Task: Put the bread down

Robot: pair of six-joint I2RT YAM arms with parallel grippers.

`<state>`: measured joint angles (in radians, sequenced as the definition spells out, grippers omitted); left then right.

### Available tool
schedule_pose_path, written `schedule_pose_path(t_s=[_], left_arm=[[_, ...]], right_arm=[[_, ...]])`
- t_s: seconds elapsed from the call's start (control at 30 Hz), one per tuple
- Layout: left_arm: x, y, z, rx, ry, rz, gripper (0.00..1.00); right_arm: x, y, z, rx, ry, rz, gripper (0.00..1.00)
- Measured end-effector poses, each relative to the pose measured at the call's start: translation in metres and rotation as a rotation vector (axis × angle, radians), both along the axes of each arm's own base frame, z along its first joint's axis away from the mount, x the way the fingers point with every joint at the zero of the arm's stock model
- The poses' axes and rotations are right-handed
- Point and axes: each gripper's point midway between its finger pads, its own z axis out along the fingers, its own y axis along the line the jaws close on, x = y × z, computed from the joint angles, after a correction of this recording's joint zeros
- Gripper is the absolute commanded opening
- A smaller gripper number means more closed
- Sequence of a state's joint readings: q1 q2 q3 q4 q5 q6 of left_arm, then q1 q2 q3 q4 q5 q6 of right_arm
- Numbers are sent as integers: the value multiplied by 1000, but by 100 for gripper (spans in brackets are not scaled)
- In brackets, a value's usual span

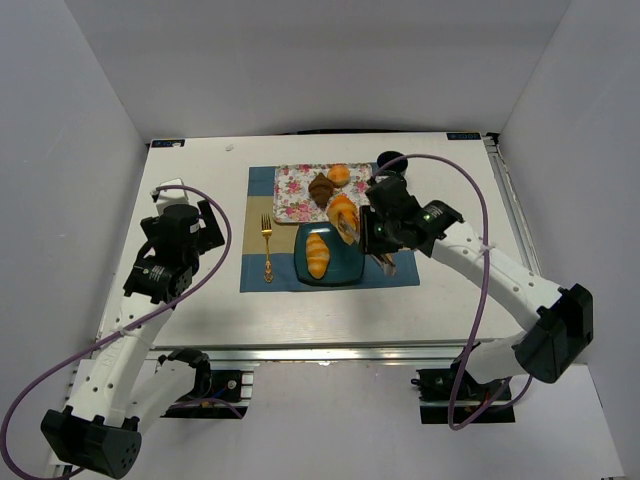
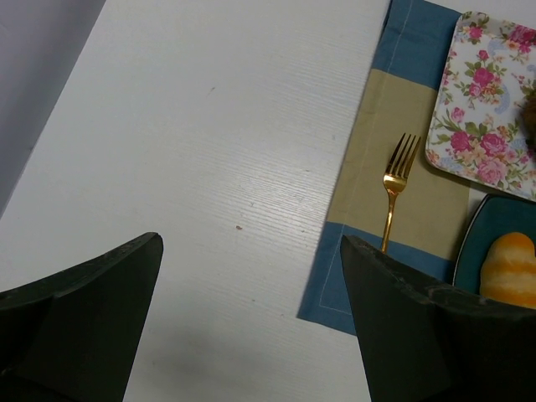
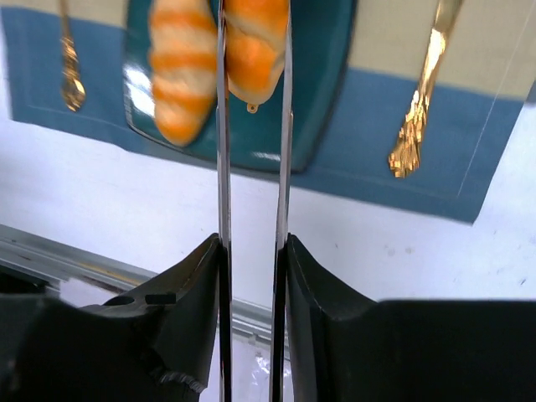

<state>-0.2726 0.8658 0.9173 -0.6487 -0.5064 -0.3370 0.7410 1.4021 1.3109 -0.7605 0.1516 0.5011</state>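
Note:
One golden-orange croissant (image 1: 318,254) lies on the teal plate (image 1: 347,265); it also shows in the right wrist view (image 3: 180,71) and the left wrist view (image 2: 509,268). My right gripper (image 1: 380,236) (image 3: 253,251) is shut on metal tongs (image 3: 224,167). The tongs pinch the second croissant (image 1: 343,214) (image 3: 255,50) above the plate's far right part (image 3: 322,75), beside the first one. My left gripper (image 1: 203,222) (image 2: 251,243) is open and empty over bare table, left of the placemat.
A blue and tan placemat (image 1: 258,272) holds a gold fork (image 1: 267,250) (image 2: 394,188), a gold knife (image 3: 423,100) and a floral tray (image 1: 297,192). On the tray are a dark brown croissant (image 1: 321,189) and a small round bun (image 1: 339,175). A dark cup (image 1: 390,160) stands behind.

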Motion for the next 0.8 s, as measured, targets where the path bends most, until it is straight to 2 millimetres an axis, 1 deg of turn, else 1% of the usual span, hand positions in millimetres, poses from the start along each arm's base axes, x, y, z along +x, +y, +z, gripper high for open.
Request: schedule_pose_path(t_s=[0.07,0.17,0.3,0.4,0.53,0.73,0.8], left_arm=[[1,-1,0,-9,-4,-3,98],[1,-4,1,-21,-7,-10,98],[1,-5,0,-27,-6,-15,98],[1,-5,1,-30,-9,-15,98],[1,-6,2,-33,-13,-16,98],[0,-6,2,-35,-15,-16,98],[0,-6,3,-36,-17,-15,98]], right_arm=[[-9,-8,-15,-19,34,-13,38],[-17,-14,-30,-37,69,-26,38],[-27,-23,-47,-57,103,-38,38],[-32,-25,-57,-64,123,-38,38],[-35,-23,-63,-57,135,-32,38],[-35,-15,-61,-27,131,-26,38],[-37,-13,-61,-24,135,-22,42]])
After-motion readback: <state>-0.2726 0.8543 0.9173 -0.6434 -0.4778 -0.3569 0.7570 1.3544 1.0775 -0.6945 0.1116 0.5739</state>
